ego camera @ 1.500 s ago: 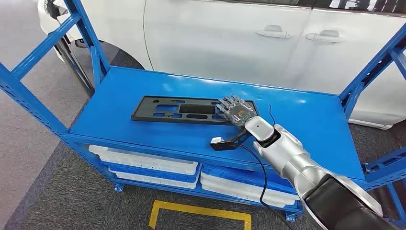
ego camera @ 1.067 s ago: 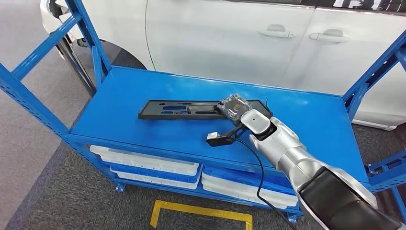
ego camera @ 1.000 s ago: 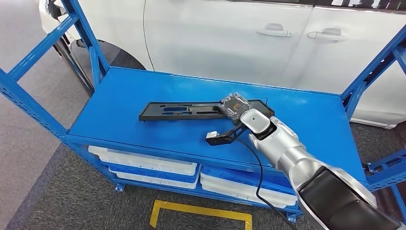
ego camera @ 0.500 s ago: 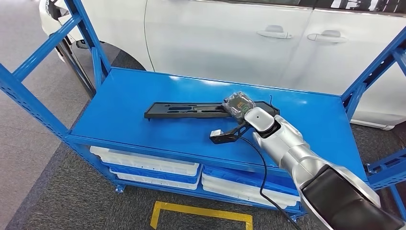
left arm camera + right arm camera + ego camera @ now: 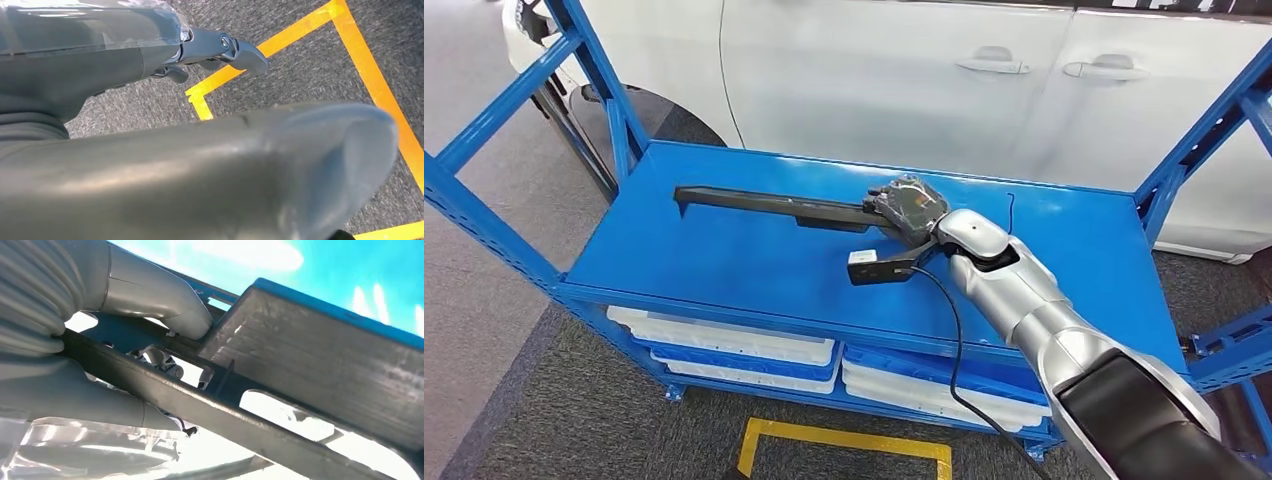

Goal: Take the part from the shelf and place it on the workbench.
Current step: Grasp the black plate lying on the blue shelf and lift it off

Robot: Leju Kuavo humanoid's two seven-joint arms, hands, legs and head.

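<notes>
Head view: right hand [image 5: 911,208] grips one end of the long black part [image 5: 769,203], fingers wrapped round it, the rest running away from the fingers, edge-on and raised above the blue shelf [image 5: 724,260]. Right wrist view: thumb [image 5: 165,302] and fingers clamp the part's [image 5: 310,370] frame between them. Left wrist view: left hand [image 5: 215,50] over grey floor [image 5: 300,70] with yellow tape [image 5: 370,70], fingers curled in on nothing.

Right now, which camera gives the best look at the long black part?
The head view: the black part shows end to end, gripped by the right hand above the blue shelf. The right wrist view gives a close-up fragment at the hand.
</notes>
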